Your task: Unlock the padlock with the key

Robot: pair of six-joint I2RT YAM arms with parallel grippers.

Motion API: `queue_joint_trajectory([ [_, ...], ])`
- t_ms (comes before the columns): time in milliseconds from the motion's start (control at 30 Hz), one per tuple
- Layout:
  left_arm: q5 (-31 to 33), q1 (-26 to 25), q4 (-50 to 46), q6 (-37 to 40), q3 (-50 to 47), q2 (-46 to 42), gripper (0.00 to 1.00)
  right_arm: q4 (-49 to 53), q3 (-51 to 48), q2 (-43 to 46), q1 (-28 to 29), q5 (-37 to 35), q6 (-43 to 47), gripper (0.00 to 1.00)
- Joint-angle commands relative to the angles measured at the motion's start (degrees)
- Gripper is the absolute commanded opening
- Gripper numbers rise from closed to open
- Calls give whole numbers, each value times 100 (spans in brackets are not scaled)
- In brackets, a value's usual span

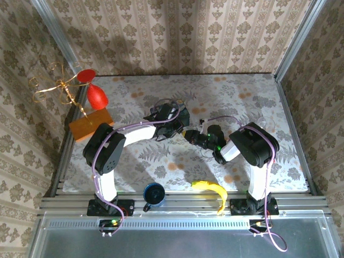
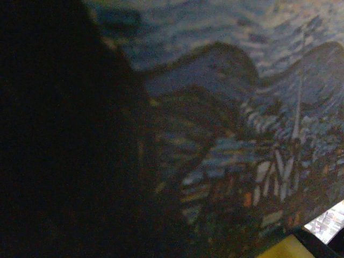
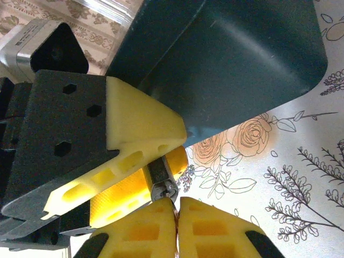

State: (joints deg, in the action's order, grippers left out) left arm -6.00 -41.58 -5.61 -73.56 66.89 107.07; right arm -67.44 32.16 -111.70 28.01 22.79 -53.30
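In the right wrist view the padlock point(image 3: 161, 180), a tiny silvery-grey lock, sits pinched between the yellow fingers point(image 3: 140, 123) of my left gripper point(image 3: 167, 160), its keyhole end facing my right gripper point(image 3: 176, 207). My right gripper is shut on the key point(image 3: 174, 201), a thin metal sliver whose tip meets the keyhole. The blue painted tin point(image 3: 231, 54) hangs just behind the lock and appears close up, blurred, in the left wrist view as tin point(image 2: 226, 123). In the top view, left gripper point(image 1: 173, 124) and right gripper point(image 1: 192, 137) meet mid-table.
A floral table point(image 1: 269, 107) carries a red ornament point(image 1: 98, 97), an orange block point(image 1: 90, 123) and a gold wire figure point(image 1: 54, 86) at the far left. A blue mug point(image 1: 154, 194) and a banana point(image 1: 212, 189) lie near the front edge between the arm bases.
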Motion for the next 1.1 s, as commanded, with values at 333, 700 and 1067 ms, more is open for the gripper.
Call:
queue_joint_trajectory([
  [333,-480,-171,323,46,17,-210,0,209,244,207,108,-322,-762,0],
  [700,-874,-122,1080,-133,-299,-125,32,-311,281,-62,108,-451,-1429,0],
  [1067,-806,-47,1233,-125,-473,-186,70,-268,317,-80,108,-572,-1447,0],
])
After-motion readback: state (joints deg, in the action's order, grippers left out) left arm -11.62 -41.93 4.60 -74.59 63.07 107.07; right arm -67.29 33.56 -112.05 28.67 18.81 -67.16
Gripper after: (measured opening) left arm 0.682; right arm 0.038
